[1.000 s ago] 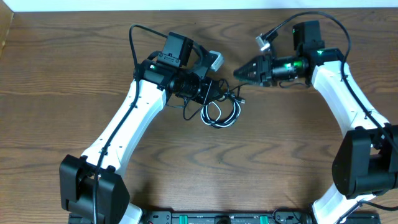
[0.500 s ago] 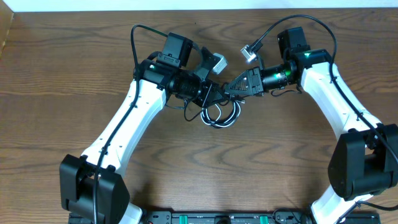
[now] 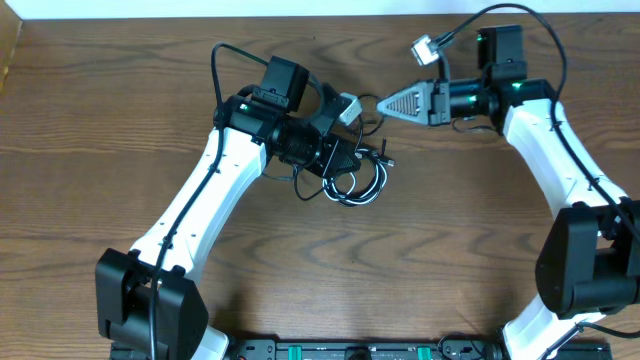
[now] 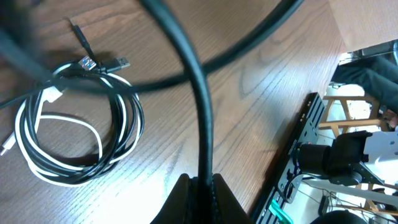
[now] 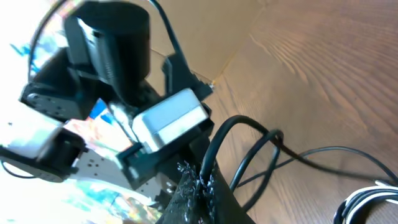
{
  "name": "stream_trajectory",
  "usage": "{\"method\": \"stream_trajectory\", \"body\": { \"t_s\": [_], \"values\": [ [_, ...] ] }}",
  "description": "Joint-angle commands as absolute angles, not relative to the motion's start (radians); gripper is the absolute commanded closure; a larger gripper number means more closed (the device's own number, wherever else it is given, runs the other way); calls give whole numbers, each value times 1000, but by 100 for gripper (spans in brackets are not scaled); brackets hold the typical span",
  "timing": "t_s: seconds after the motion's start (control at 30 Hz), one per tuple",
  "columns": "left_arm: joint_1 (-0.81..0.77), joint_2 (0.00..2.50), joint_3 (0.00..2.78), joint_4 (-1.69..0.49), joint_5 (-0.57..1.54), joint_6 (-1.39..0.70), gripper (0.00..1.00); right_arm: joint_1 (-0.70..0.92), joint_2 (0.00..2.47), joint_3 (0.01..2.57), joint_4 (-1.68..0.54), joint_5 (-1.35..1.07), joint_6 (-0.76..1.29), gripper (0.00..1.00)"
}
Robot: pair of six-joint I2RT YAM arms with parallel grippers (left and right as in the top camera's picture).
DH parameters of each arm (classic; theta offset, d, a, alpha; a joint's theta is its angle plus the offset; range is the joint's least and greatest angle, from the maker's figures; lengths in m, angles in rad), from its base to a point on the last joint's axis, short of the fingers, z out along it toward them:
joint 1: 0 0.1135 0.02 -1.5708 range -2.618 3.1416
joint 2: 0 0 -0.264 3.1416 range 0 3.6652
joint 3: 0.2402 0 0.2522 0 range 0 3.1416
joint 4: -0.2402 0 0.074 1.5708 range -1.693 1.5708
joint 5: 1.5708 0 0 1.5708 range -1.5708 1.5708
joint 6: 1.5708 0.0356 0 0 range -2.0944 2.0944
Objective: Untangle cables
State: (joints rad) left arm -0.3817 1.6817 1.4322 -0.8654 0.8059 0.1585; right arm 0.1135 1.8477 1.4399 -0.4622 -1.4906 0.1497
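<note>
L gripper & R gripper each clamped on black cord: L sits just above-left of cable coil, R well up-right of coil, so cord runs L→R gripper, L arm nearer.

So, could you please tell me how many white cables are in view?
1. The white cable lies coiled with black cables on the table, near the left tool; others may be hidden.
</note>
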Motion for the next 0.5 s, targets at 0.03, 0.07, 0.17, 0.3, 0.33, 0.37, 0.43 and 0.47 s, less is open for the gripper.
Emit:
{"method": "stream_trajectory", "body": {
  "t_s": [0.03, 0.07, 0.17, 0.3, 0.33, 0.37, 0.43, 0.47],
  "values": [
    [-383, 1687, 1427, -888, 745, 171, 93, 78, 1830, 1446, -408, -1562, 216, 99],
    [-383, 1687, 1425, -894, 724, 171, 93, 59, 1822, 1446, -379, -1562, 240, 99],
    [-383, 1687, 1423, -907, 705, 171, 93, 15, 1798, 1446, -310, -1562, 278, 99],
    [-383, 1687, 1417, -913, 705, 171, 93, -37, 1755, 1446, -186, -1562, 353, 99],
    [-383, 1687, 1415, -913, 705, 172, 93, -47, 1747, 1446, -158, -1562, 371, 99],
    [-383, 1687, 1412, -915, 699, 171, 93, -71, 1722, 1446, -81, -1562, 422, 99],
    [-383, 1687, 1411, -922, 686, 172, 93, -97, 1695, 1446, 17, -1562, 498, 99],
    [-383, 1687, 1411, -925, 685, 171, 93, -105, 1688, 1446, 54, -1562, 528, 99]
  ]
}}
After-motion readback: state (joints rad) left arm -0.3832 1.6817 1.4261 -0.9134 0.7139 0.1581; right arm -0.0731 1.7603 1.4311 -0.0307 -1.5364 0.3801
